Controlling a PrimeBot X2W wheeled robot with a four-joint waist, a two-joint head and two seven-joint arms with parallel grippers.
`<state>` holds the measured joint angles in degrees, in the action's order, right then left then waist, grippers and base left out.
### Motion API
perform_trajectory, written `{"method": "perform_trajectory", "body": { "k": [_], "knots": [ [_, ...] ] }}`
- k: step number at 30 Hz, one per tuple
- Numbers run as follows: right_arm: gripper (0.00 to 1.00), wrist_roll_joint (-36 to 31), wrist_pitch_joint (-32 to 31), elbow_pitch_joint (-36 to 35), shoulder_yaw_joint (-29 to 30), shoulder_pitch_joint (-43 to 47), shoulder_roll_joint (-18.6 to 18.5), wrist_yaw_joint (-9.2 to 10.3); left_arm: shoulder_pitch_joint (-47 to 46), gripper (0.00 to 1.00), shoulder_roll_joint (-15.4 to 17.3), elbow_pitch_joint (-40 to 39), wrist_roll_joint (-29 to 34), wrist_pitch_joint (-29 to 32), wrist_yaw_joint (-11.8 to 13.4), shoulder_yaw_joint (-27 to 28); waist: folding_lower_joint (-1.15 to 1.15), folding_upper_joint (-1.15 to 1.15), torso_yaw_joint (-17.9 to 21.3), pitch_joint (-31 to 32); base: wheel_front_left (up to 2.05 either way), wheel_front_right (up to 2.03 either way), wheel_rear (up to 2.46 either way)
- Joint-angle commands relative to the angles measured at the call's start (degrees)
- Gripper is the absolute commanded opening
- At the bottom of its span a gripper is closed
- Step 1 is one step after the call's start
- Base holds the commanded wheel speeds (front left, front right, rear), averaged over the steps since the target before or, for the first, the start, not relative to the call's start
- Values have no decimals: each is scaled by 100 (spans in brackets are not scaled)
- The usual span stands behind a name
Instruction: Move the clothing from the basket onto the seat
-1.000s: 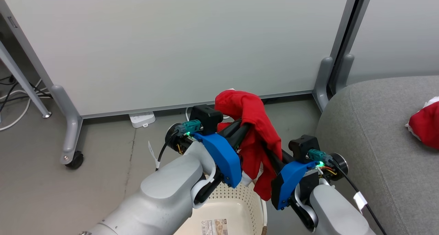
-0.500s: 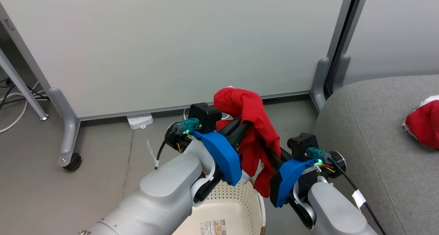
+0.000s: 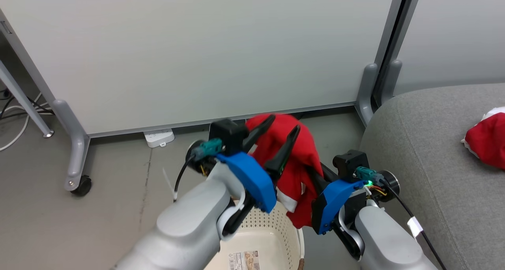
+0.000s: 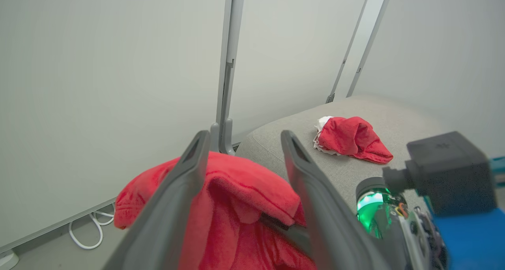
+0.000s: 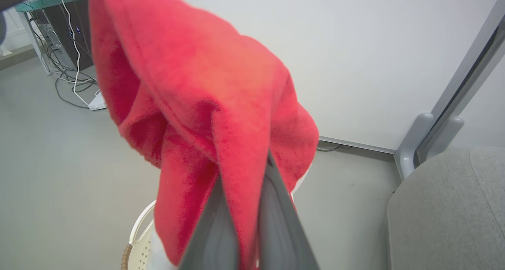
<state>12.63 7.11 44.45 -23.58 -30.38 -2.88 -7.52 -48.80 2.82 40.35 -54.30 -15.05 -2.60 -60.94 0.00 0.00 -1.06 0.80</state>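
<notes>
Head view: above the basket (image 3: 276, 232), one red garment (image 3: 295, 171) is pinched by the closed right gripper (image 3: 313, 174), presumably for a one-armed carry; the left gripper (image 3: 282, 129) is spread wide and grips nothing. 
Left wrist view: beyond the held garment, another garment (image 4: 351, 138) is seen on the seat (image 4: 276, 144). 
Right wrist view: cloth is draped over the shut jaws.

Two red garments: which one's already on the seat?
The right-hand garment, lying free on the grey seat. The other garment hangs over the basket, pinched in the right gripper.
</notes>
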Motion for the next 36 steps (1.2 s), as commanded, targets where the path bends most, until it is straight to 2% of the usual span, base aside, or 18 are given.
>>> {"method": "perform_trajectory", "body": {
  "k": [1, 18, 27, 36],
  "knots": [
    [0, 5, 35, 13, 23, -80, 0, 6, 192, 100, 26, -59, 149, -18, 51, 137, 0, 0, 4, -7, 0, 0, 0],
    [0, -202, 105, 14, 387, 51, -1, 6, 2619, 100, 480, -1356, 2425, -18, -90, 2348, 0, 0, -38, -122, 0, 0, 0],
    [0, -280, 54, -78, 492, 168, 0, 6, 3350, 100, 406, -1634, 3076, -18, -259, 3246, 0, 0, -88, -106, 0, 0, 0],
    [0, -290, -11, -174, 572, 238, -1, 6, 3515, 100, 254, -1569, 3404, -18, -414, 3575, 0, 0, -138, -126, 0, 0, 0]
  ]
}}
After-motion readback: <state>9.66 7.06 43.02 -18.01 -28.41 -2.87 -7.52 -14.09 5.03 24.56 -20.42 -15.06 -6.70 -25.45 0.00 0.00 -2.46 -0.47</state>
